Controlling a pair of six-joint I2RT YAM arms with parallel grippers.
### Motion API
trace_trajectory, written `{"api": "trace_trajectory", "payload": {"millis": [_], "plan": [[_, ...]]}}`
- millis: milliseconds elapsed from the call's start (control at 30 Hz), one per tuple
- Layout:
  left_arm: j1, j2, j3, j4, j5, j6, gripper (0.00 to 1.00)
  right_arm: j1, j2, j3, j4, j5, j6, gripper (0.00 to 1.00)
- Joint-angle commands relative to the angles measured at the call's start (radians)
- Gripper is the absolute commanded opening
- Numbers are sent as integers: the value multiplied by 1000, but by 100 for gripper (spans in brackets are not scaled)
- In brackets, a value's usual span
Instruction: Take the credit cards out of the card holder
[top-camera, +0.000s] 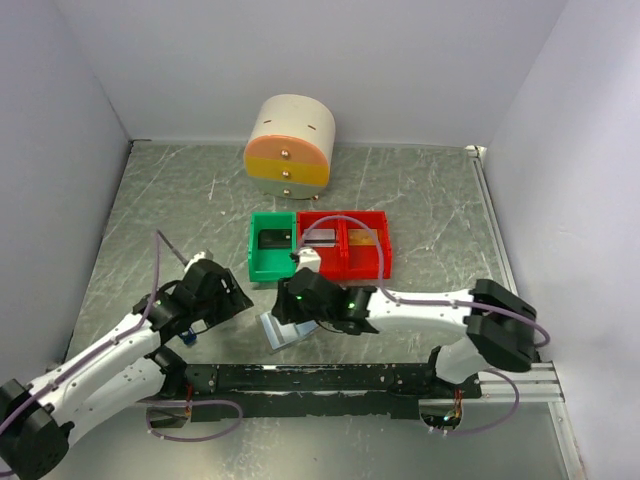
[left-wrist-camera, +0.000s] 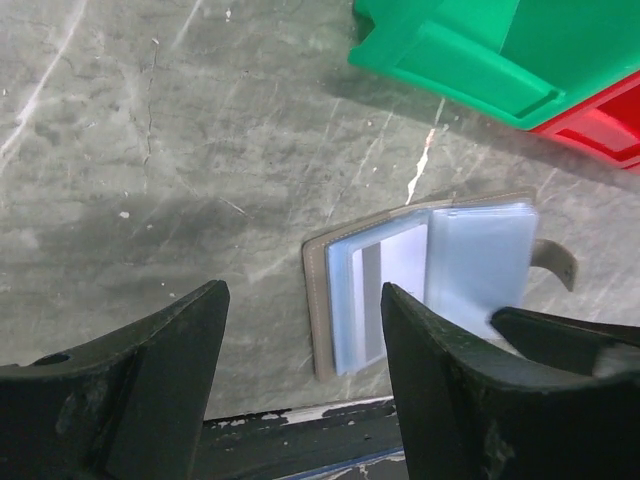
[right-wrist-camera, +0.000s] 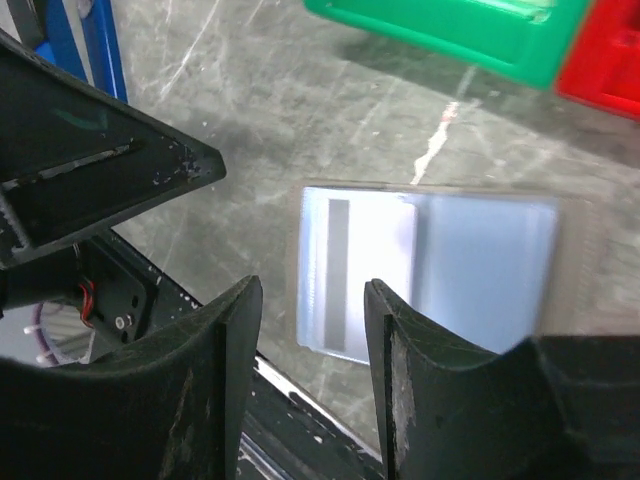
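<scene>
Plain white walls (top-camera: 400, 60) enclose a scratched, grey marbled tabletop (top-camera: 420, 200). The flat grey-brown folding card holder (right-wrist-camera: 440, 260), its glossy pale-blue pockets spread open, lies under the parted, empty right pincer (right-wrist-camera: 312, 290). The left pincer (left-wrist-camera: 305, 295), likewise released, hovers beside it.

One camera looks down from high behind; both wrist cameras look down closely, sharing the card holder (left-wrist-camera: 430, 270).
</scene>
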Motion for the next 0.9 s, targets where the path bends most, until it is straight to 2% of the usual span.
{"api": "trace_trajectory", "payload": {"millis": [0, 200, 400, 533, 700, 867], "plan": [[7, -89, -31, -59, -22, -89, 73, 33, 123, 117, -108, 6, -58, 45], [8, -108, -65, 25, 72, -62, 70, 33, 213, 143, -149, 10, -24, 42], [8, -45, -58, 81, 131, -20, 68, 35, 261, 167, -187, -4, -70, 54], [8, -41, -25, 26, 71, -38, 66, 52, 287, 201, -214, -8, -112, 61], [7, -142, -5, -51, -21, -77, 67, 77, 352, 315, -337, 95, -120, 63], [7, -205, -15, -93, -41, -93, 68, 86, 430, 371, -406, 127, -113, 62]]}}
